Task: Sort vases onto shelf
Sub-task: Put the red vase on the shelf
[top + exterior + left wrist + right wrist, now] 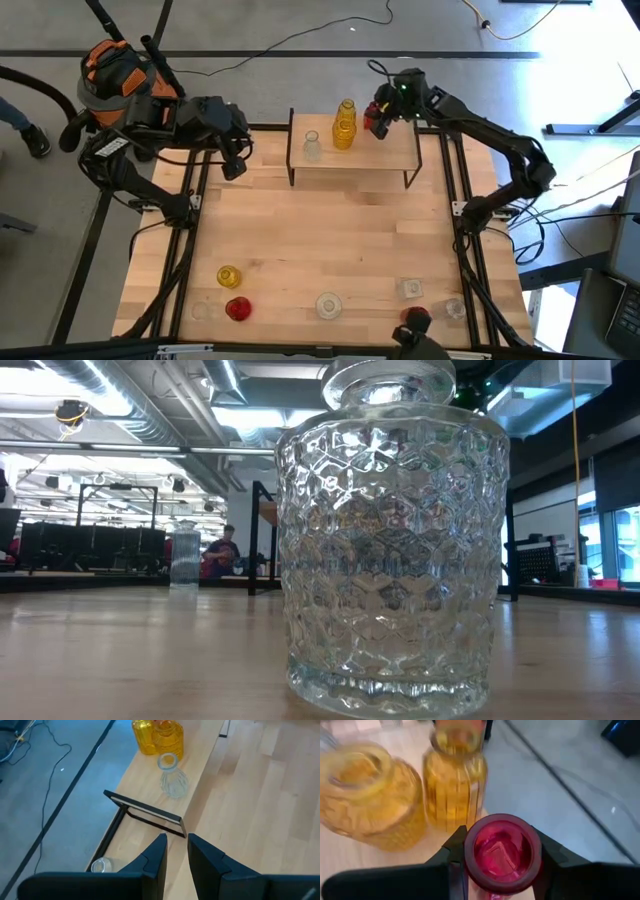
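Observation:
The shelf (375, 155) stands at the table's far middle and bears a clear vase (312, 146) and two yellow vases (344, 126), all standing upright. My right gripper (377, 118) is at the shelf's far edge, just right of the yellow vases (452, 782), shut on a red vase (502, 852). My left gripper (236, 162) hovers off the shelf's left end, its fingers (155, 857) a narrow gap apart with nothing between them. More vases stand along the table's near edge: yellow (228, 276), red (237, 308) and clear (328, 305). My right gripper pinches the red vase just below its round open rim (472, 862), one finger on each side. The fingers slant down from the far right. The vase is upright with its mouth up. Its body and base are hidden below the fingers, so I cannot tell whether it rests on the shelf.
In the low view a big clear ribbed vase (390, 540) fills the front, with another clear vase (184, 560) farther back. Clear vases (411, 289) (455, 308) stand near the front right. Bare wood lies in the table's middle (330, 230).

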Controlling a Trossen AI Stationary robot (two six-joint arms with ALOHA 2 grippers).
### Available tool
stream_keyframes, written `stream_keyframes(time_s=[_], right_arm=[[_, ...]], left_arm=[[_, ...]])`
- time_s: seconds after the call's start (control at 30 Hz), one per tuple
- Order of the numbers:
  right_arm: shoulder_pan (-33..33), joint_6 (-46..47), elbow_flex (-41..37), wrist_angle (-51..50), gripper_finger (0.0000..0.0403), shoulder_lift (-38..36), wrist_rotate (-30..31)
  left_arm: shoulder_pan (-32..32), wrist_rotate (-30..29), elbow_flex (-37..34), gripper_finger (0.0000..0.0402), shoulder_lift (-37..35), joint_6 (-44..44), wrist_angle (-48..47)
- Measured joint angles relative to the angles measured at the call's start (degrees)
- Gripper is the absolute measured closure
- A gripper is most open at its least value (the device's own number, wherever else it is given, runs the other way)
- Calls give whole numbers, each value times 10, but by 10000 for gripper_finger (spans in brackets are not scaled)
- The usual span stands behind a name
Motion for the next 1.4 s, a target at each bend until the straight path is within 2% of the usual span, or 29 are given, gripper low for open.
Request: stream_keyframes(time_s=[0.2, 0.4, 0.5, 0.83, 1.17, 1.4], right_arm=[[0, 33, 15, -11, 291, 13, 1], [-20, 71, 14, -15, 222, 14, 10], [-24, 72, 14, -15, 208, 14, 8], [-22, 47, 13, -14, 222, 14, -35], [-22, 10, 13, -14, 230, 14, -35], [-22, -1, 13, -10, 188, 14, -24]], left_arm=[[0, 3, 0, 333, 5, -4, -1], [0, 3, 0, 333, 7, -4, -1], [0, 3, 0, 333, 7, -4, -1], [0, 3, 0, 333, 7, 0, -1], [0, 3, 0, 333, 7, 1, -1], [0, 4, 0, 333, 7, 1, -1]])
